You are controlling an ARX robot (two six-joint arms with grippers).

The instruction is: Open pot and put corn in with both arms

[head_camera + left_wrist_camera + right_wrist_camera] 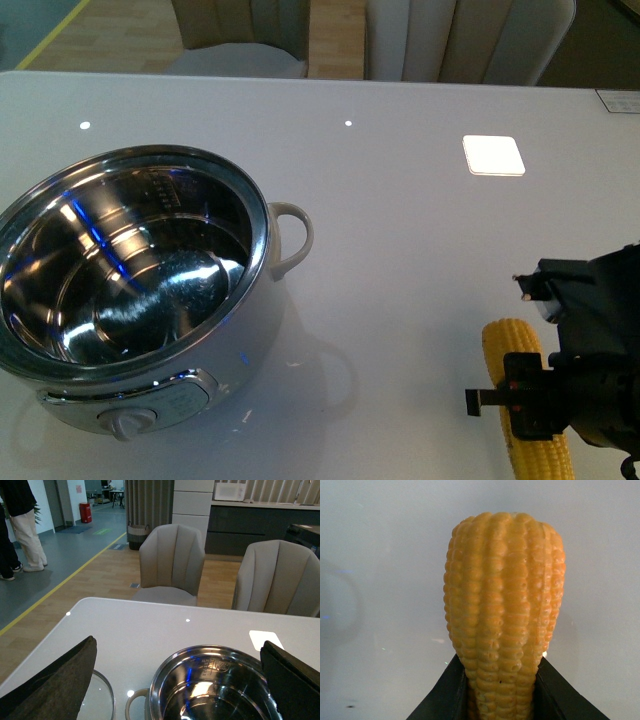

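- Pot (255, 330) lidless, left of front frame, on counter (400, 220).
- Right claw (499, 661) clamped on corn (512, 345), lower right.
- Left claw (178, 642) spread apart.

The corn (511, 346) runs off the front view's bottom edge, its middle hidden behind the right arm (600, 400). The pot (255, 330) is cropped at that view's left edge.
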